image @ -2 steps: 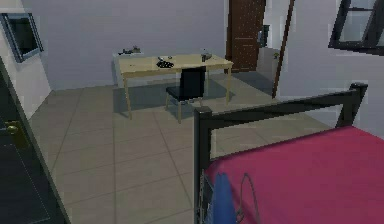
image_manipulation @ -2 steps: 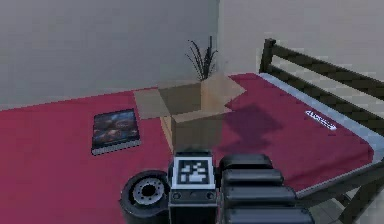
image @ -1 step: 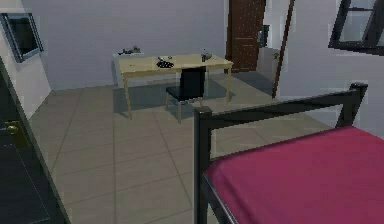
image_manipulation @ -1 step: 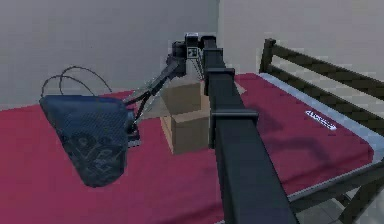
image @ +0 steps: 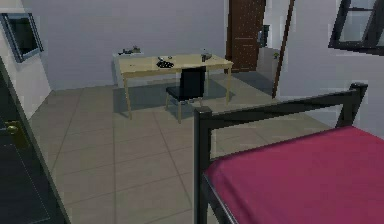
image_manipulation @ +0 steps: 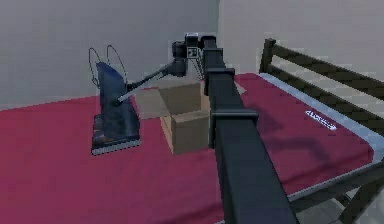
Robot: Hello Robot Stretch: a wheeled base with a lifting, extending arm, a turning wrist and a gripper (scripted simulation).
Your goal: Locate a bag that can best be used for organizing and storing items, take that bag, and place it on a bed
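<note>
My arm [image_manipulation: 235, 140] reaches out over the red bed [image_manipulation: 60, 170], right beside a brown open-topped cardboard box [image_manipulation: 182, 128] sitting on the mattress. At the arm side view's left of the box, the blue bag [image_manipulation: 112, 125] stands upright on the bed, handles up. My gripper [image_manipulation: 124, 97] slants down at it, so I cannot tell how my fingers are set or whether I hold anything. In the forward view, a dark chair [image: 186, 85] stands at a pale table [image: 140, 66] by the far wall.
</note>
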